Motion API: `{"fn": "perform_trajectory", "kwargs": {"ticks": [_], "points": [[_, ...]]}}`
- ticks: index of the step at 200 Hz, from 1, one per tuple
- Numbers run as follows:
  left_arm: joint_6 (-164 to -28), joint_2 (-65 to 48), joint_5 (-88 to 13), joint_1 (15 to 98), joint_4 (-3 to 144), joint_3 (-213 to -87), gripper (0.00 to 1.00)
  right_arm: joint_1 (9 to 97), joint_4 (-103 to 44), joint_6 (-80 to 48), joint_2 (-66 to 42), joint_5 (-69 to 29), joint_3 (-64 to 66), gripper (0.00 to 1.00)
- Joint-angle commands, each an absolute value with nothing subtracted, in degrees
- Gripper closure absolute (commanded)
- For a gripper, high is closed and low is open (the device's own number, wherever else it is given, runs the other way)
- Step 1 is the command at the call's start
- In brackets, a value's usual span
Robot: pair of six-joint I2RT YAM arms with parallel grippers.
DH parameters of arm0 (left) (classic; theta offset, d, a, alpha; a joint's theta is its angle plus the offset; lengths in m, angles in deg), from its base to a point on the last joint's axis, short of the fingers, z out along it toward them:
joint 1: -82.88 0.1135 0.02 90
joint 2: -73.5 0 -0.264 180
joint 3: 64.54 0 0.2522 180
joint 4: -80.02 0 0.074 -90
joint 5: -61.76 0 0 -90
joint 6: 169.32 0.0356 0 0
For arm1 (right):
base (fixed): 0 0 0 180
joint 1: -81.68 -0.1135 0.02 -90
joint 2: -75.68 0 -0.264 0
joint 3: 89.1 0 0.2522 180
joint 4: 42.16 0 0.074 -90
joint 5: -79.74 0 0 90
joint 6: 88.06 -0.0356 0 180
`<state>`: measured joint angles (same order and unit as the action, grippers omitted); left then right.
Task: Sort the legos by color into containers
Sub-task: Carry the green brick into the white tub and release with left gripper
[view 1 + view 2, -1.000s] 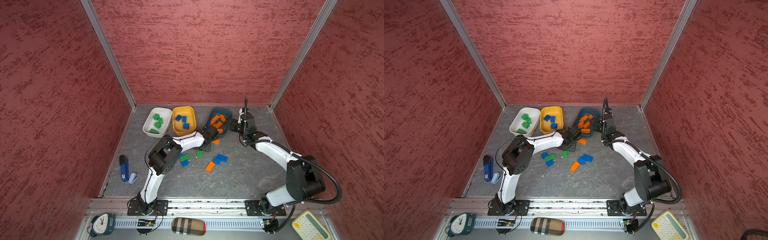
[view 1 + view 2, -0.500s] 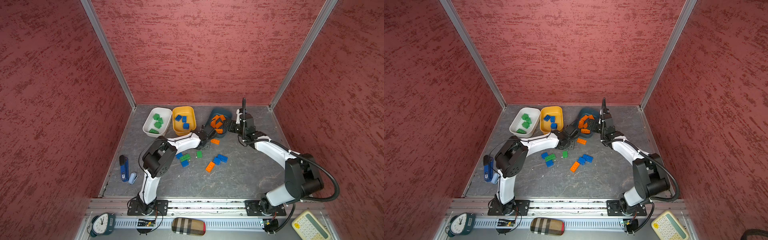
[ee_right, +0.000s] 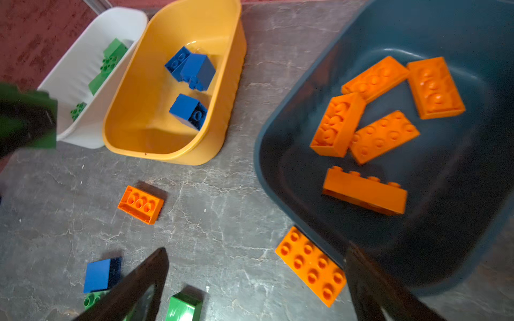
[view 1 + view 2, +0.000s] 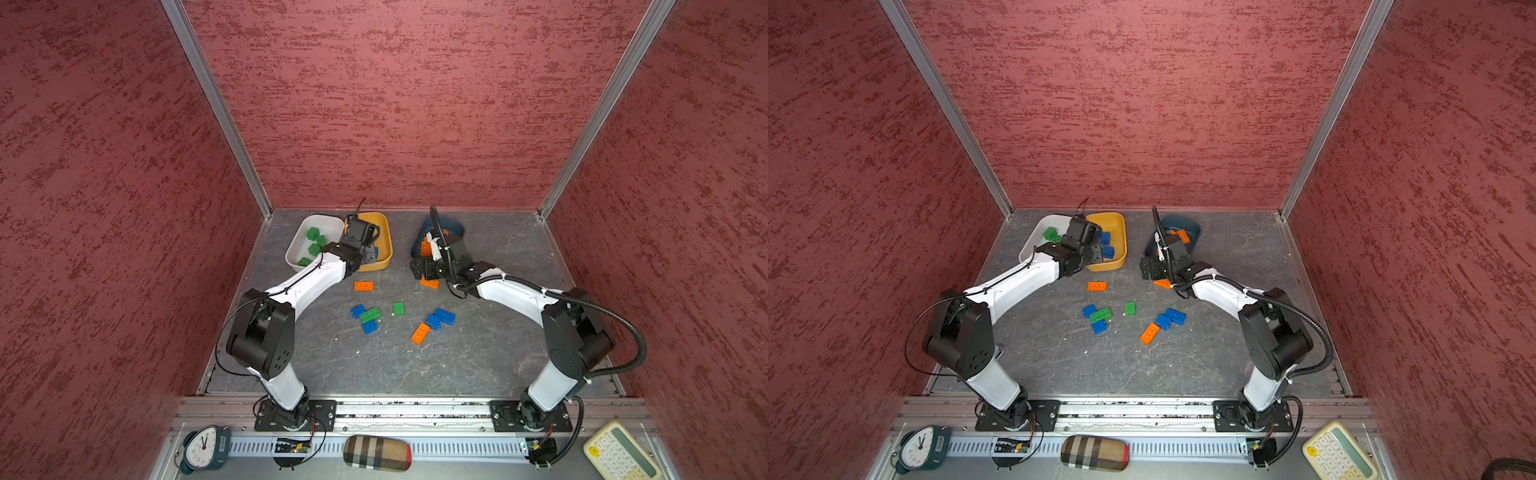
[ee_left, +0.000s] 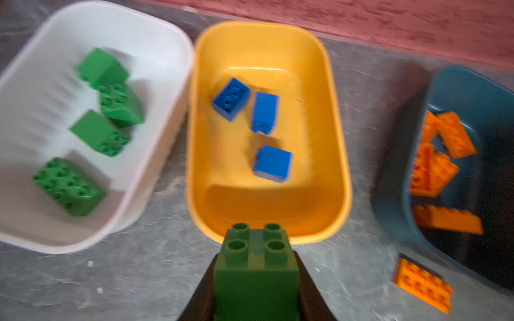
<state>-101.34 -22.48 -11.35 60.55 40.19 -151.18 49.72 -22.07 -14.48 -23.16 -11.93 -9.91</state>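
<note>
Fingers (image 5: 203, 298) of our left gripper (image 5: 256, 258) are clamped on a square green brick (image 5: 256, 275), with four studs showing at its free end. From the left wrist view the brick lines up with the near rim of the yellow tub (image 5: 342, 155), which holds three blue bricks. The white tub (image 5: 178, 116) touches the yellow one and holds four green bricks, so we judge ours belongs there.

In both top views we see the left gripper (image 4: 368, 253) hanging over the left part of the yellow tub (image 4: 390, 245), with the white tub (image 4: 293, 251) just to the left of it. The coming move turns on that short sideways step, and the left arm is by far the nearer one. Loose bricks (image 4: 365, 316) lie on the grey veined table (image 4: 498, 353) between the arms, apart from the tubs.

From the right wrist view our right gripper (image 3: 257, 247) stands spread wide and empty. An oblong orange brick (image 3: 311, 266) lies flat, studs up, between its fingers and nearer one of them. It sits just beside the wall of the teal tub (image 3: 264, 178), with its long axis running along that wall. All the pieces look like glossy moulded plastic. The tubs are smooth and round-cornered, and the white one is ribbed inside.
</note>
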Motion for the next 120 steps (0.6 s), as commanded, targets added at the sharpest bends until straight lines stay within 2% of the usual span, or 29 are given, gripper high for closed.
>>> {"fn": "perform_trajectory", "kwargs": {"ticks": [1,44,61,81,120], "points": [[-99.0,-21.8,-8.9,66.9,40.8,-150.2,0.76,48.7,-19.8,-11.5,-24.8,-9.9,-6.6,0.01],[-99.7,-27.0,-15.4,79.9,38.2,-155.1,0.71,46.4,-20.5,-4.6,-26.4,-16.1,-6.4,0.01],[-100.6,-29.7,-16.7,82.1,34.3,-158.9,0.54,45.2,-19.7,-1.8,-27.3,-21.0,-5.7,0.01],[-99.9,-30.5,-17.1,82.4,32.7,-160.6,0.39,43.0,-20.3,3.1,-28.1,-24.4,-6.1,0.01],[-99.8,-27.3,-23.1,82.1,34.8,-158.5,0.2,39.7,-18.4,13.1,-30.9,-29.4,-4.4,0.01]]}}
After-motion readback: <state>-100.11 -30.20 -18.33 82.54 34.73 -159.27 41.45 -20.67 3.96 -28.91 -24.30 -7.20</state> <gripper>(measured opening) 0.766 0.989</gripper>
